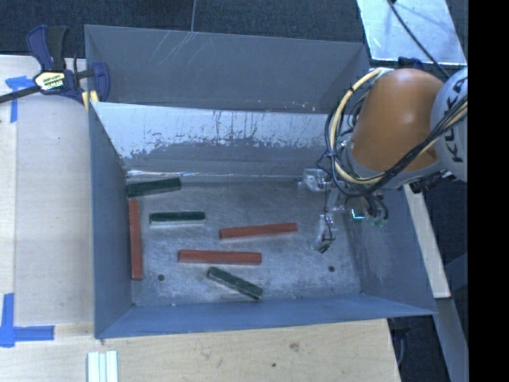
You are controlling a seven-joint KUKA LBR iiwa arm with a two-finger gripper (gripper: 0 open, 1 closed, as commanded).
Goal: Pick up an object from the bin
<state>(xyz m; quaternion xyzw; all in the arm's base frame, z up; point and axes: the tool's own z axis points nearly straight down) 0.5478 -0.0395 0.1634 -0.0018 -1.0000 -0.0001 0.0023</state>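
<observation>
1. Bin (111, 213): grey sheet metal, sloped walls, scuffed floor.
2. We count six flat, straight, matte sticks: three red-brown, three dark green.
3. Red-brown: wall stick (135, 239) along the 9 o'clock wall, centre stick (258, 231), lower stick (219, 256) toward 6.
4. Dark green: top green stick (153, 186) at 10, middle green stick (177, 218) at 9, tilted green stick (235, 283) at 6.
5. Gripper (324, 235) at 3 o'clock, above bare floor. Open or closed, we can't tell. The centre stick is nearest, at the gripper's 9 o'clock, and they are apart.
</observation>
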